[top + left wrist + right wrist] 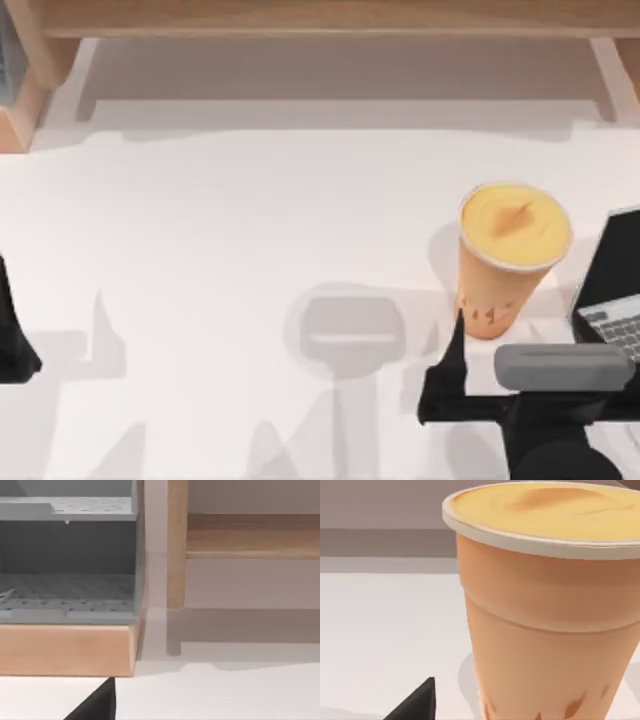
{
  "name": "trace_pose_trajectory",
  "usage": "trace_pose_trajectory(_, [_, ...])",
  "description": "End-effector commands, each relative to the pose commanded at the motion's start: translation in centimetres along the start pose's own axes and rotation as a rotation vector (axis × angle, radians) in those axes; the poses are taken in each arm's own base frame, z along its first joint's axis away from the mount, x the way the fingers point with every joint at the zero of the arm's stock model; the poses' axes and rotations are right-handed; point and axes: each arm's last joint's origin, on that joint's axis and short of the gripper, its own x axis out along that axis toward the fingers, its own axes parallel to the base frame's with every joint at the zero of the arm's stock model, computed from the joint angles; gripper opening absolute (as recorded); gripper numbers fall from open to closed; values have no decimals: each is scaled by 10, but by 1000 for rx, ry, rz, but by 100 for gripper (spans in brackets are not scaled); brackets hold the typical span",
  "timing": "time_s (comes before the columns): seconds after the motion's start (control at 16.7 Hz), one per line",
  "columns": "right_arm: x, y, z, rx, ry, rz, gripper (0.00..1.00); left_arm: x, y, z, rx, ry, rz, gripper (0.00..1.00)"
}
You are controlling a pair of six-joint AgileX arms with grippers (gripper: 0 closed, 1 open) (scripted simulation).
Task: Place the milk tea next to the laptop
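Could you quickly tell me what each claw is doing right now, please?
Left claw: parked at the table's left edge; state cannot be told.
Right claw: open beside the tapered orange-tan milk tea cup, holding nothing.

Ahead of our right gripper's jaws, the laptop runs off the top view's right edge. The milk tea's foot shows uncovered in the top view; its base leaves the right wrist view. Our left gripper is cut off.
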Motion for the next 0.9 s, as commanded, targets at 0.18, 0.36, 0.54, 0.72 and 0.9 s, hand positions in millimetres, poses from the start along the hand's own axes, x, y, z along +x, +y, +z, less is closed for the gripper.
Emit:
trace_pose_trajectory(0.18, [22,5,1,1,0,2,100,0,0,0,0,0,0,100])
trace_pose_trajectory(0.36, [54,3,1,2,1,1,100,0,0,0,0,0,0,100])
trace_pose_trajectory(0.54, [74,0,-1,1,0,2,100,0,0,0,0,0,0,100])
trace_pose_trajectory(0.72, [75,0,-1,1,0,2,100,0,0,0,0,0,0,100])
trace_pose_trajectory(0.9, [75,0,-1,1,0,2,85,0,0,0,0,0,0,100])
